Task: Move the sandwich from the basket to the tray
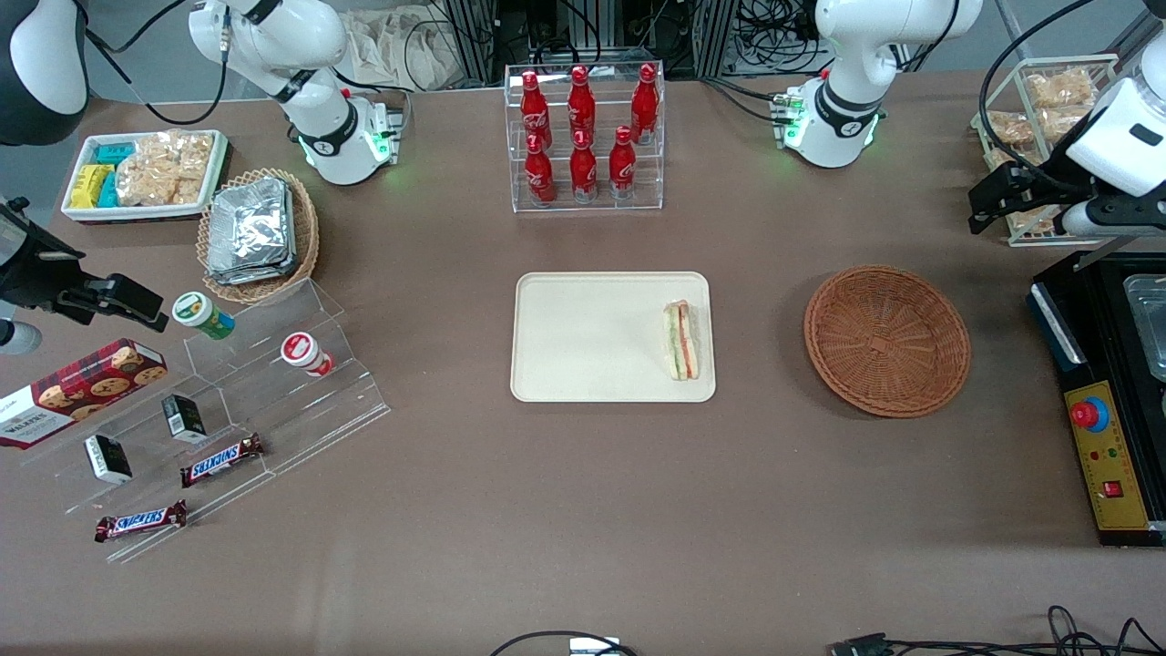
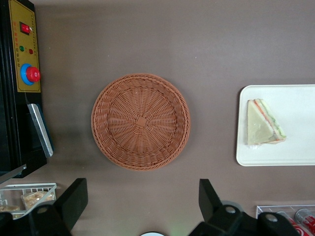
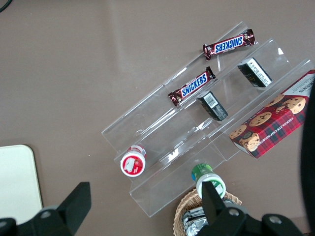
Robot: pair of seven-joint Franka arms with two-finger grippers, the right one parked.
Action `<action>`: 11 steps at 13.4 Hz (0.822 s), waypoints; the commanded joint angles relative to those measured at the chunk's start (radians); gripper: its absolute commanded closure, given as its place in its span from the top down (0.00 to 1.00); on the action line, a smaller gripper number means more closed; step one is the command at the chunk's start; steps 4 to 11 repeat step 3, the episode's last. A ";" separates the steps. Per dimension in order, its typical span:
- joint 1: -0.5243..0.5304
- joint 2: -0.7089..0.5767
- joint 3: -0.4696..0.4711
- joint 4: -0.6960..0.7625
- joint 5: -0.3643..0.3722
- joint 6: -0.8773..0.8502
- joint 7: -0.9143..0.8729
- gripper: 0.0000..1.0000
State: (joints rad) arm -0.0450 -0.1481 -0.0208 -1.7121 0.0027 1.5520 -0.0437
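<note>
The sandwich [image 1: 681,340] lies on the cream tray [image 1: 592,337], near the tray edge that faces the basket. It also shows in the left wrist view [image 2: 263,123], on the tray [image 2: 295,147]. The reddish-brown wicker basket [image 1: 886,340] is empty and stands beside the tray toward the working arm's end; the left wrist view shows it too [image 2: 141,121]. My left gripper [image 1: 993,202] is open and empty, raised above the table, farther from the front camera than the basket. In the left wrist view the gripper [image 2: 141,188] hangs above bare table beside the basket.
A black control box [image 1: 1107,456] with a red button stands at the working arm's end. A rack of red bottles [image 1: 583,137] stands farther back than the tray. A tan basket of foil packs [image 1: 258,232] and an acrylic snack stand [image 1: 228,401] are toward the parked arm's end.
</note>
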 commanded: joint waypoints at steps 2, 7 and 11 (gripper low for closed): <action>-0.010 0.041 0.031 0.042 -0.036 -0.029 -0.025 1.00; -0.010 0.051 0.033 0.057 -0.035 -0.033 -0.027 1.00; -0.010 0.051 0.033 0.057 -0.035 -0.033 -0.027 1.00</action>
